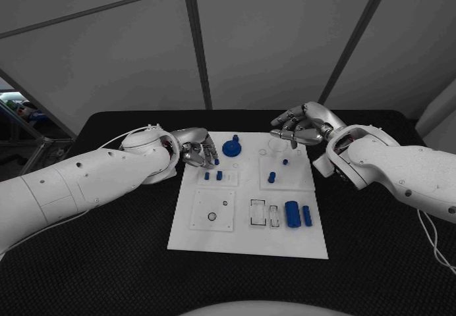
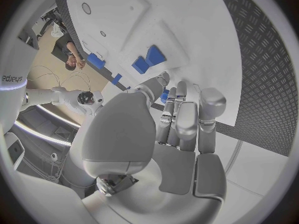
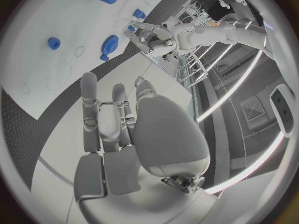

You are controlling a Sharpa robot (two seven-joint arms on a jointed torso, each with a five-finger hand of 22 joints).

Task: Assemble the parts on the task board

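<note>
The blue parts [image 1: 292, 214] lie and stand scattered over the white task board [image 1: 249, 241] in the middle of my black table [image 1: 114, 263]: a knob-like piece [image 1: 232, 146] near the board's far edge, small pegs [image 1: 219, 176] nearer to me, two cylinders toward its near right corner. They look small, stiff, light and probably slick, so I judge a fingertip pinch across their sides best. My left robot hand [image 1: 197, 153] hangs at the board's far left corner, fingers curled, holding nothing I can see. My right robot hand [image 1: 299, 128] hovers over the far right corner, likewise curled and empty. Open table lies on both sides of the board.
</note>
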